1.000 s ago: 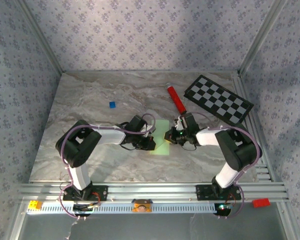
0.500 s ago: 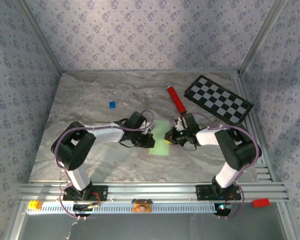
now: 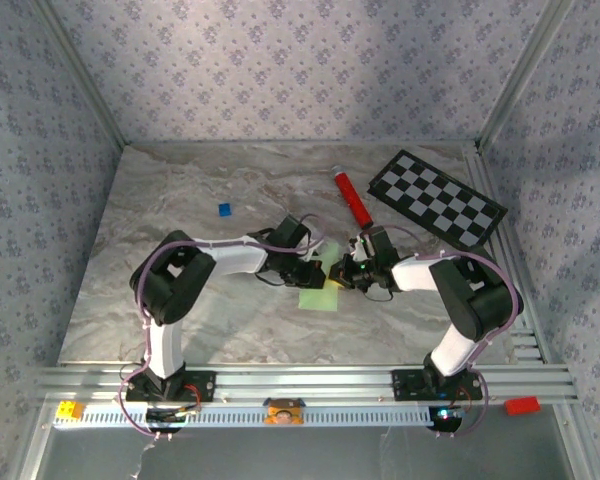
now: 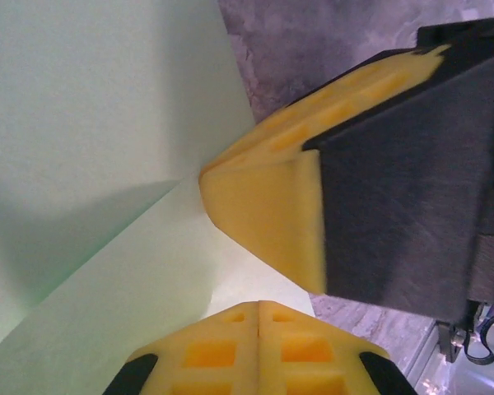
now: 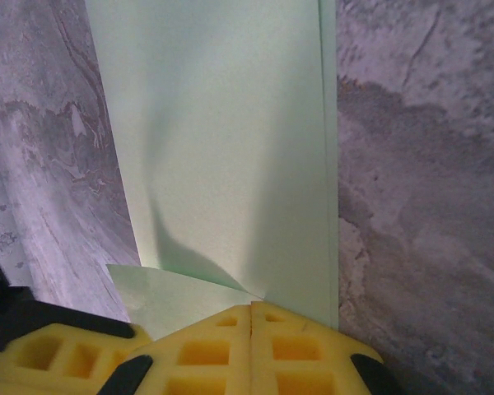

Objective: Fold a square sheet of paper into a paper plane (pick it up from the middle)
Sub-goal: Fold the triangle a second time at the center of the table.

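The square sheet of paper, pale green and partly folded, lies at the middle of the marbled surface between the left pincer and the right pincer, each with its yellow pads closed flat together and its tip low over the sheet, nearly touching the other.

middle: left gripper and right gripper close together, no way between | far right: red tube, checkerboard | far left: blue square | near table: open
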`<state>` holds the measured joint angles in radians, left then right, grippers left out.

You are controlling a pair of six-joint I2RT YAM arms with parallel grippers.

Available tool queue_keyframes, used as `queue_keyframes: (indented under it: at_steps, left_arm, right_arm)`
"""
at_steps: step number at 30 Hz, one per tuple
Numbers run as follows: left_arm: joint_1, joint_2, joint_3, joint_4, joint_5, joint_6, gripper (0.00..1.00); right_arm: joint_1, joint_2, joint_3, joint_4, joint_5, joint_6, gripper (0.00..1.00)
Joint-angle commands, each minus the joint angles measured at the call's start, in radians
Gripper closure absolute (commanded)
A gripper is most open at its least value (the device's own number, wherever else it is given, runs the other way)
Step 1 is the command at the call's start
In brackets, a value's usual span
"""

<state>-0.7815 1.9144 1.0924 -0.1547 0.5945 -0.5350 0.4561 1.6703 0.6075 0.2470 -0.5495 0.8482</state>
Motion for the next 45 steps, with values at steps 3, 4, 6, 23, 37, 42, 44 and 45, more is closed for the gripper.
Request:
queue_keyframes:
  at_steps: [3,4,6,23,37,42,44,45]
  left_arm:
    - [-0.007,0.026,0.004,-0.073,-0.028,0.032,0.97]
    - [-0.007,0.023,-0.005,-0.082,-0.034,0.037,0.97]
    - [-0.008,0.012,-0.032,-0.093,-0.044,0.047,0.97]
    - [0.012,-0.106,-0.2,-0.093,-0.059,0.054,0.9]
    - [0.018,-0.227,-0.313,-0.142,-0.153,0.063,0.9]
    - [0.018,-0.305,-0.306,-0.151,-0.196,0.057,0.88]
    - [0.018,-0.344,-0.301,-0.141,-0.207,0.05,0.86]
    - [0.019,-0.361,-0.298,-0.131,-0.208,0.049,0.84]
  right_arm:
    - [0.007,0.05,-0.037,-0.083,0.074,0.011,1.0]
    - [0.006,0.049,-0.039,-0.081,0.079,0.012,1.0]
    - [0.007,0.054,-0.039,-0.091,0.091,0.013,1.0]
    - [0.003,0.057,-0.043,-0.112,0.117,0.006,1.0]
    - [0.005,0.057,-0.031,-0.116,0.109,0.002,1.0]
    - [0.007,0.059,-0.023,-0.118,0.102,-0.001,1.0]
    - [0.009,0.057,-0.018,-0.117,0.1,-0.002,1.0]
    - [0.01,0.057,-0.017,-0.118,0.1,-0.001,1.0]
